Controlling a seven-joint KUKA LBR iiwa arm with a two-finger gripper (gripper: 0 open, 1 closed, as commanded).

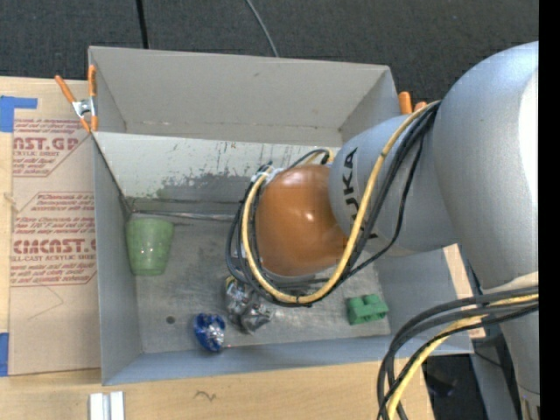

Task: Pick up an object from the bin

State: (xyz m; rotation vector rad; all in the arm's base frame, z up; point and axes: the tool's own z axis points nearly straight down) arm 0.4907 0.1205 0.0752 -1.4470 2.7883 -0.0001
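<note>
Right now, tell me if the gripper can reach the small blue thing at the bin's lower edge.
Probably yes: the gripper hangs just beside the small blue thing, with nothing between or over it.

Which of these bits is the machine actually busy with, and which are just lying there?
Likely in the job:
gripper, low in the grey bin
small blue object, closest to it, by the bin's front wall

Just lying about:
pale green cup on the left
green block on the right
</note>
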